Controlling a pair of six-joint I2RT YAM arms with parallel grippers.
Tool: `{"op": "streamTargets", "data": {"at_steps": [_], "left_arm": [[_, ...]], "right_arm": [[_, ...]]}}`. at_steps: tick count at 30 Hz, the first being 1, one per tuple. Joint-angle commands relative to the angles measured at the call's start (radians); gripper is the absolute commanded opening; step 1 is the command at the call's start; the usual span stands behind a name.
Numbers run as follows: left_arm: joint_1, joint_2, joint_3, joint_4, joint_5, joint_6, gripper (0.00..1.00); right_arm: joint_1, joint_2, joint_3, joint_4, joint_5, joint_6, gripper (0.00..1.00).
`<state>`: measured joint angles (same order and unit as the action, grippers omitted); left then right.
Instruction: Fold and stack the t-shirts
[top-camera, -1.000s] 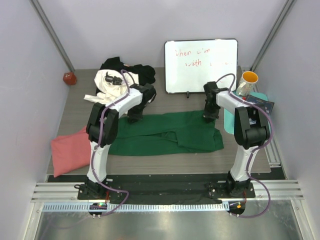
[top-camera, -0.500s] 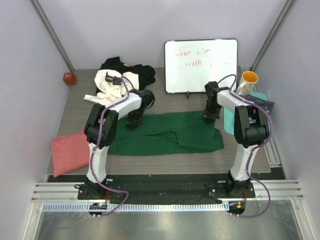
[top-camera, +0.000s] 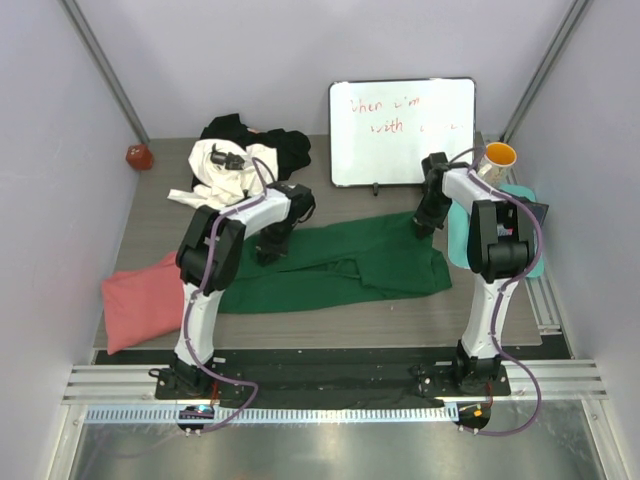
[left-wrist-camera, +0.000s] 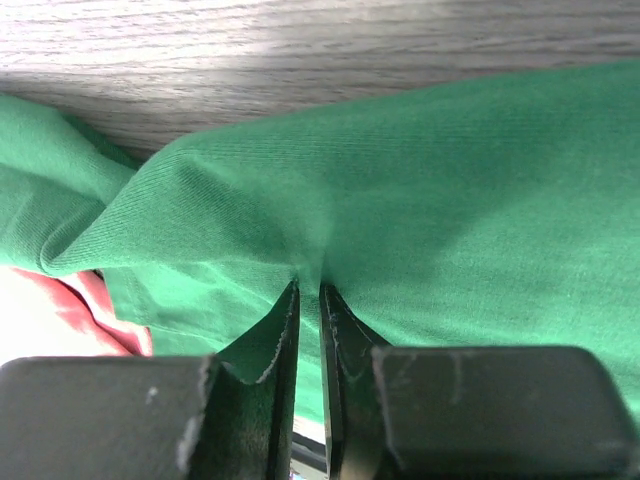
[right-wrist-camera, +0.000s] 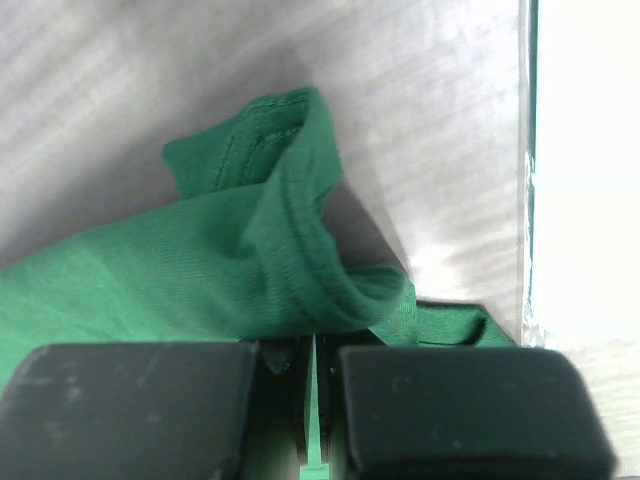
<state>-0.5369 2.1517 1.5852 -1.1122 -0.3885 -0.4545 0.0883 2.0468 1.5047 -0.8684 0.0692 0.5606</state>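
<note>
A dark green t-shirt (top-camera: 340, 265) lies spread across the middle of the table. My left gripper (top-camera: 268, 250) is shut on a fold of the dark green t-shirt (left-wrist-camera: 450, 200) at its far left edge; the left gripper (left-wrist-camera: 308, 285) has cloth pinched between its fingers. My right gripper (top-camera: 425, 225) is shut on the far right corner, where a hemmed edge of the dark green t-shirt (right-wrist-camera: 200, 270) bunches over the right gripper (right-wrist-camera: 314, 340). A salmon pink t-shirt (top-camera: 140, 300) lies at the front left. A white t-shirt (top-camera: 215, 170) and a black t-shirt (top-camera: 285, 145) are heaped at the back left.
A whiteboard (top-camera: 400, 130) leans against the back wall. An orange mug (top-camera: 497, 160) stands at the back right above a teal mat (top-camera: 458, 245) beside the right arm. A small red ball (top-camera: 138, 156) sits at the far left.
The right gripper has carried the green shirt's far edge a little toward the back of the table. The right corner has moved toward the whiteboard.
</note>
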Motion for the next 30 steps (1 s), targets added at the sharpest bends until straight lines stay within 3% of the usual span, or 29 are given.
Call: {"op": "streamTargets", "data": {"at_steps": [1,22,30], "left_arm": [[-0.021,0.056,-0.013,0.006,0.054,0.004,0.14],[-0.166,0.010,-0.165,0.022,0.154,-0.009,0.14],[-0.181,-0.041,-0.151,0.025,0.096,-0.020,0.18]], "right_arm": [[-0.030,0.065,0.101,0.003,0.027,0.021,0.07],[-0.050,0.282,0.454,-0.075,-0.045,0.007,0.08],[-0.045,0.100,0.453,-0.093,-0.023,-0.028,0.15]]}}
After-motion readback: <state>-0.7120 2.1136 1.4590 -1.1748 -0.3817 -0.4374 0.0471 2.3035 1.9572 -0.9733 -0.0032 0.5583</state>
